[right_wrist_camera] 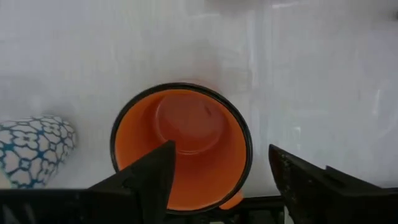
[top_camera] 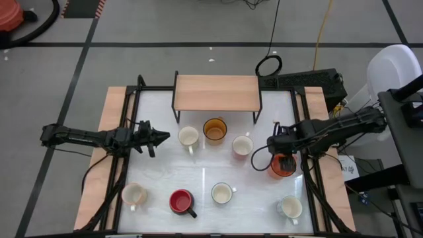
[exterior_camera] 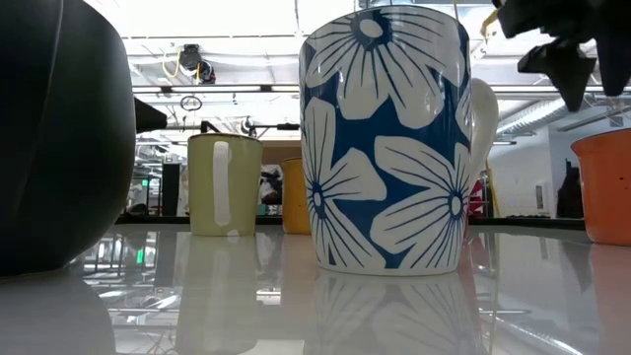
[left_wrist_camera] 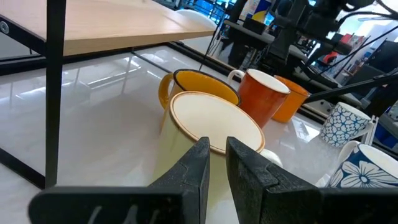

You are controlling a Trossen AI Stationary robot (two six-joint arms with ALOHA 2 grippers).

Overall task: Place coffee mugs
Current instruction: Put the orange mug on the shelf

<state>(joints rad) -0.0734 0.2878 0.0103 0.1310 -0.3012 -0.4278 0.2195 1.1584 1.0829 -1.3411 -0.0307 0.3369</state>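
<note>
I have the right gripper (top_camera: 283, 153) poised directly over the orange mug (top_camera: 283, 165) at the right of centre in the high view, and that vertical stacking is what my next move turns on. In the right wrist view the mug's dark rim (right_wrist_camera: 180, 87) sits in the middle of the frame, mouth up, with one finger (right_wrist_camera: 149, 171) overlapping the inside of the bowl and the other (right_wrist_camera: 298, 174) outside the wall. The jaws are spread wide, so they straddle one side of the rim; I judge a straight drop and a pinch on the wall would take it. The fingers do not yet touch the mug.

The right arm reaches in from the right edge of the high view, its wrist bent to point down. The left arm comes in from the left edge, stretched nearly flat, and its gripper (top_camera: 158, 138) points at the cream mug (top_camera: 188, 137) just beside it; its fingers are almost together, a thin gap between them, holding nothing. The remaining mugs stand upright: an amber one (top_camera: 215, 129) below the small wooden shelf (top_camera: 217, 92), a red one (top_camera: 181, 201) low in the frame.
</note>
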